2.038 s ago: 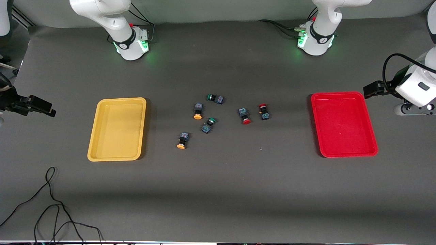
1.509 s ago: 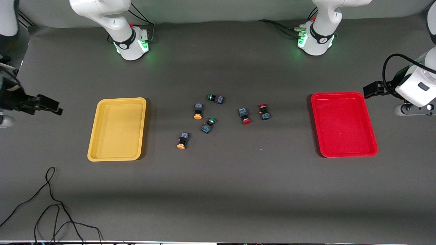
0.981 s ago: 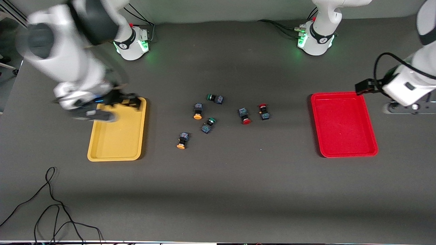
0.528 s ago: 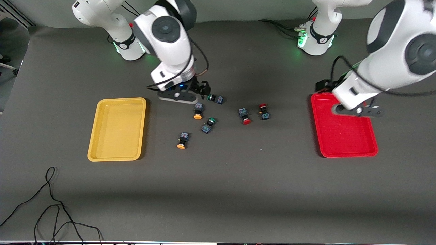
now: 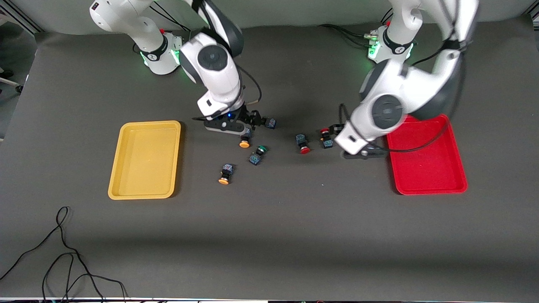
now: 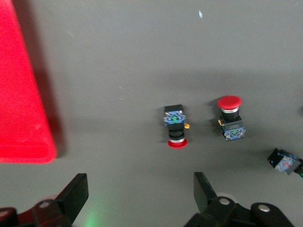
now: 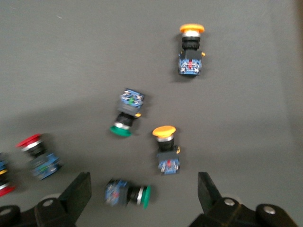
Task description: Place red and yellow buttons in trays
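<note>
Two red buttons (image 5: 302,143) (image 5: 325,138) and two yellow buttons (image 5: 244,142) (image 5: 224,173) lie mid-table between the yellow tray (image 5: 145,191) and the red tray (image 5: 425,185). My right gripper (image 5: 254,120) is open and empty over a green-capped switch (image 5: 269,123), which lies between its fingers in the right wrist view (image 7: 127,194), beside one yellow button (image 7: 165,151). My left gripper (image 5: 339,129) is open and empty well above the table beside one red button (image 6: 176,127), toward the red tray (image 6: 19,94).
A second green-capped switch (image 5: 257,155) lies among the buttons, nearer the front camera. The left arm's body covers part of the red tray. A loose black cable (image 5: 63,252) lies near the table's front edge at the right arm's end.
Both arms have swung in from the table's ends to the middle. The right gripper came past the yellow tray to the switches; the left crossed the red tray. No button has moved.
</note>
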You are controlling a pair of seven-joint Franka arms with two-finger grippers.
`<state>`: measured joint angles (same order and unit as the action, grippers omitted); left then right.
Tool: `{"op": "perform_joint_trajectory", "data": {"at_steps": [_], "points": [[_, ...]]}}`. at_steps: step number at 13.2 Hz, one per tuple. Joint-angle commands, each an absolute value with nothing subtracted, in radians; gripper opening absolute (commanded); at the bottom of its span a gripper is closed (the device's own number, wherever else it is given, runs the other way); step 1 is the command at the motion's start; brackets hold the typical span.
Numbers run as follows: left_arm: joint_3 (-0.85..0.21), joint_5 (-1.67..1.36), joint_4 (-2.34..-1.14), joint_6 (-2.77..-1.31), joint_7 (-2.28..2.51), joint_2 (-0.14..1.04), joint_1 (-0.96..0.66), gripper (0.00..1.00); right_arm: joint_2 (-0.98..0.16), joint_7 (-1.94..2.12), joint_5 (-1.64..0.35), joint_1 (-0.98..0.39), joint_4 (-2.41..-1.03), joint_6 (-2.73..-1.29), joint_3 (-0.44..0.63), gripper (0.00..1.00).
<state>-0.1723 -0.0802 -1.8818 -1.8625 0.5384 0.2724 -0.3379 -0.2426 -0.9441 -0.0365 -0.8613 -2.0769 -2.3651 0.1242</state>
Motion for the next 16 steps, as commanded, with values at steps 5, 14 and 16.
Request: {"op": "perform_joint_trajectory", "data": {"at_steps": [5,14,16], "points": [[-0.158,-0.097,-2.103,-2.216,0.612,0.346,-0.389,0.98,-0.457,-0.966,-0.043,-0.874,-2.126,-2.629,0.135,1.0],[-0.158,-0.098,-2.118,-2.37,0.724,0.446,-0.457,0.19,-0.532,-0.966,-0.046,-0.897,-2.091,-2.664,0.132,0.37],[-0.158,-0.097,-2.118,-2.365,0.749,0.443,-0.457,0.0,-0.525,-0.957,-0.046,-0.894,-2.089,-2.658,0.132,0.25]]}}
